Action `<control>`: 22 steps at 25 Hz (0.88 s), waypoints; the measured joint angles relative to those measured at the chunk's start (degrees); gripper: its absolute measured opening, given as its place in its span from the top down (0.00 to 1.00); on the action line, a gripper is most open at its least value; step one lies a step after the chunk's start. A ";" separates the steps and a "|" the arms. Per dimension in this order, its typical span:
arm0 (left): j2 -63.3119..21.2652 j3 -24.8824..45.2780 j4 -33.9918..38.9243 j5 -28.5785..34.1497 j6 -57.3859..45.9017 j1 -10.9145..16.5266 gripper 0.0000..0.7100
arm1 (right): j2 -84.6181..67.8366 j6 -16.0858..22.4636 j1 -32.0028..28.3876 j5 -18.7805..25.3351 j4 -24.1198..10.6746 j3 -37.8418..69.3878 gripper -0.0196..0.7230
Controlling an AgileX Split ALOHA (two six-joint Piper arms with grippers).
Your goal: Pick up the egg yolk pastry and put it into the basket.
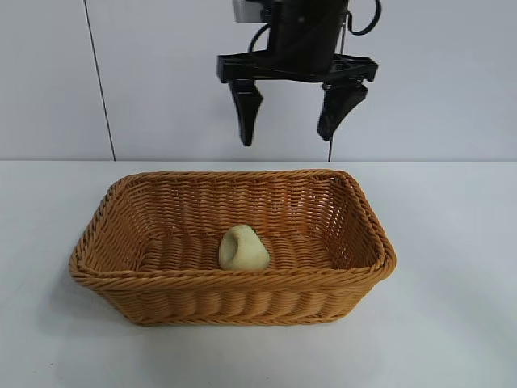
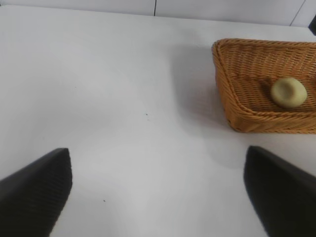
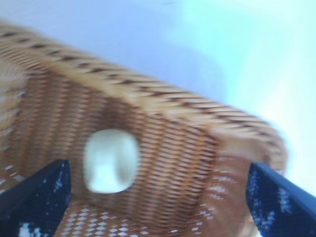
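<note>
A: The egg yolk pastry (image 1: 243, 249) lies on the floor of the wicker basket (image 1: 129, 279), close to the near wall, dented face turned up and outward.

B: And the right pincer (image 1: 294, 121) hangs above the basket's far rim, pointing down, fingers spread wide with nothing between them.

A: Released, clearly. Its wrist view looks straight down at the pastry, well apart from both fingertips (image 3: 37, 195).

B: The left pincer (image 2: 158, 192) sits off to the side over the bare white surface (image 2: 123, 98), jaws also spread and empty.

A: From there the basket stands off ahead near the view's edge, pastry resting inside.
</note>
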 joint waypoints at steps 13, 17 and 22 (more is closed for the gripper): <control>0.00 0.00 0.00 0.00 0.00 0.00 0.05 | 0.00 -1.31 -20.27 0.00 -3.51 0.00 0.04; 0.00 0.00 0.00 0.00 0.00 0.00 0.05 | 0.00 -2.70 -23.14 0.00 -3.45 0.00 0.04; 0.00 0.00 0.00 0.00 0.00 0.00 0.05 | -0.38 -3.78 -23.91 -0.05 -3.24 0.84 0.04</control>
